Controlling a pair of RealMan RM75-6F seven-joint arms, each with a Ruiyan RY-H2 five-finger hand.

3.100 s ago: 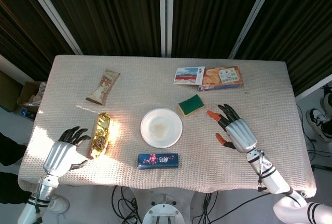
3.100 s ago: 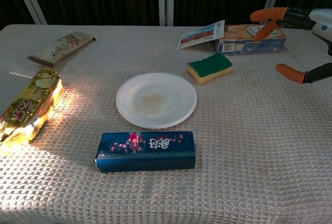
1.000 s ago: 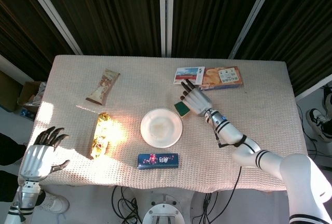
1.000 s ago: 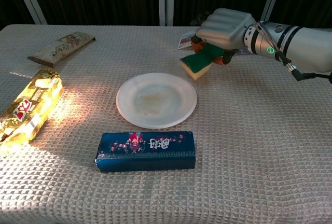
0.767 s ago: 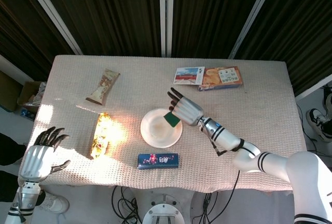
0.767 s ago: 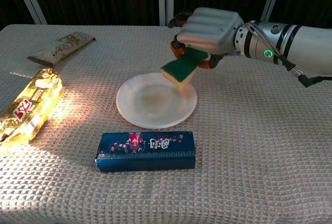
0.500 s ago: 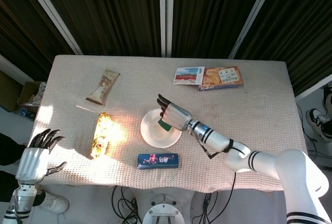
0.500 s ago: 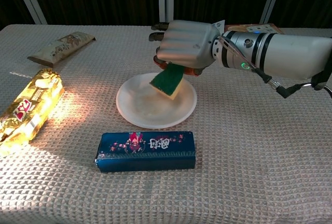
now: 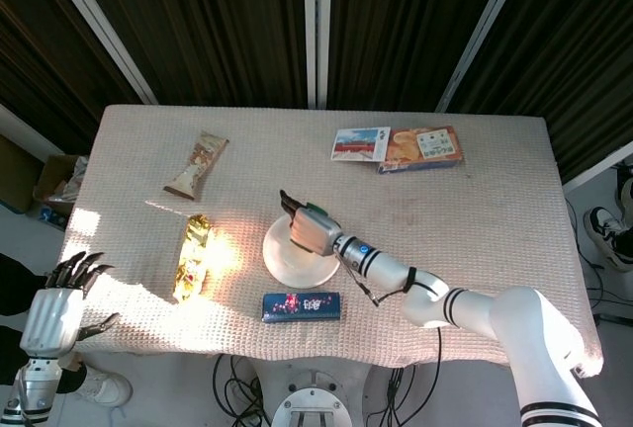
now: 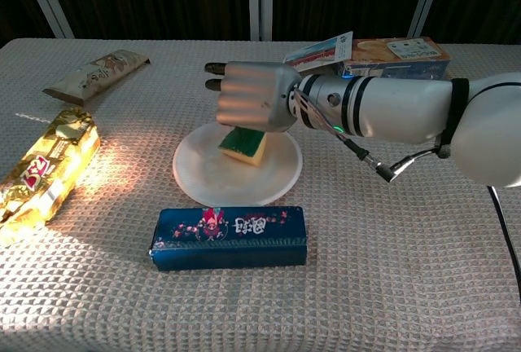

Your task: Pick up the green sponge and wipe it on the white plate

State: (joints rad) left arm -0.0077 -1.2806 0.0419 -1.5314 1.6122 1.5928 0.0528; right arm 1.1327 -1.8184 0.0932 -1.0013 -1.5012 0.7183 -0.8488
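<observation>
My right hand (image 10: 252, 95) (image 9: 306, 225) holds the green sponge (image 10: 243, 143) with its yellow underside down on the white plate (image 10: 203, 174) (image 9: 287, 267). The sponge presses on the plate's middle, and the hand's knuckles cover most of it; in the head view the sponge is hidden under the hand. My left hand (image 9: 53, 310) hangs off the table's near-left corner with its fingers spread and nothing in it; the chest view does not show it.
A dark blue box (image 10: 229, 236) lies just in front of the plate. A gold snack bag (image 10: 45, 170) and a beige wrapper (image 10: 96, 72) sit at the left. A biscuit box with a card (image 10: 383, 52) lies at the back right.
My right hand carried the sponge leftward from beside the plate and lowered it onto the plate's middle. The plate shifted slightly left. My left hand drifted toward the near-left, off the table.
</observation>
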